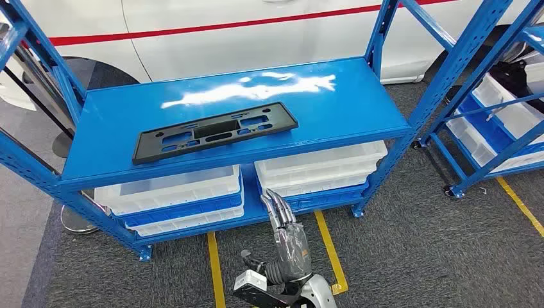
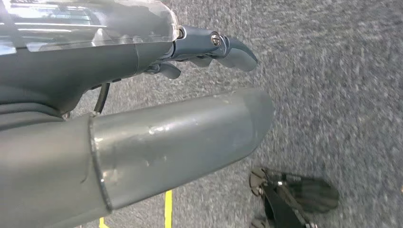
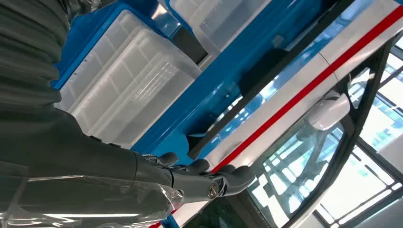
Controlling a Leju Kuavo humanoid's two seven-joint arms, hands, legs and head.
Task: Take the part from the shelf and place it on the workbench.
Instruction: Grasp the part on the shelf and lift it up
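The part, a long flat black plastic frame (image 1: 215,131) with cut-outs, lies on the top board of the blue shelf (image 1: 333,109), near its front edge and left of centre. My right hand (image 1: 287,234) is raised in front of the shelf, above the board's level. Its fingers are stretched forward and slightly up and hold nothing. In the right wrist view the right hand (image 3: 190,175) reaches out beside the white bins and the blue frame. My left hand (image 2: 180,128) hangs over grey carpet, its fingers (image 2: 233,50) spread and empty.
White plastic bins (image 1: 173,192) and more of them (image 1: 321,168) fill the shelf's lower tier. A second blue rack (image 1: 494,122) with bins stands at the right. A white car (image 1: 256,25) with a red stripe is behind. Yellow lines (image 1: 215,269) mark the carpet.
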